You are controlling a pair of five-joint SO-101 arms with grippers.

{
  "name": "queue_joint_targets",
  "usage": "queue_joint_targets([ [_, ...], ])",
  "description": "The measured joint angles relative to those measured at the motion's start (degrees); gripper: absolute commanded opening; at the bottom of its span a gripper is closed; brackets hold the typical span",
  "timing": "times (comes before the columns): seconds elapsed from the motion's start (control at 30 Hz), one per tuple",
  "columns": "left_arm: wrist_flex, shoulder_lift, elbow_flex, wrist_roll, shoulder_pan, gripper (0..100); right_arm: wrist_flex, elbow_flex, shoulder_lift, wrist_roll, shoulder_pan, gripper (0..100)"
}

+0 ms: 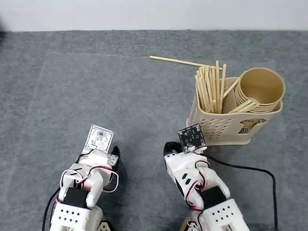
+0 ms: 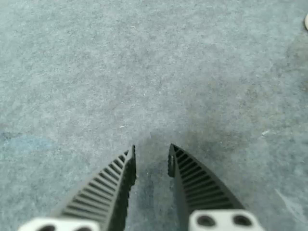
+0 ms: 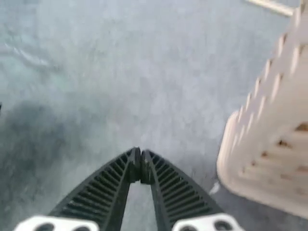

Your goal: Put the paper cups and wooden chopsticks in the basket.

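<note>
Grey felt covers the bench [image 1: 96, 86] under my two arms. My left pincer [image 2: 151, 161] is open a little and holds nothing. My right pincer [image 3: 140, 166] is shut tight and empty. Just ahead of it, to its right, stands the basket [image 1: 221, 127], with paper cups [image 1: 262, 86] and wooden chopsticks [image 1: 208, 86] inside. One chopstick [image 1: 173, 60] lies farther ahead on the bench

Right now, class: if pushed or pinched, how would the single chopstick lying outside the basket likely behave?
The chopstick looks thin and wooden, so it is probably light and stiff, and would likely pivot if pushed at one end. It seems to lie flat on the mat, offering little height, so it may be hard to grip.
</note>
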Motion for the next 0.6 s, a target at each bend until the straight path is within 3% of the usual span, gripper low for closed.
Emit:
queue_joint_targets([
  [0.6,0.0,0.0,0.0,0.0,0.0,11,26.73,0.09,-10.99,0.0,0.35,0.9],
])
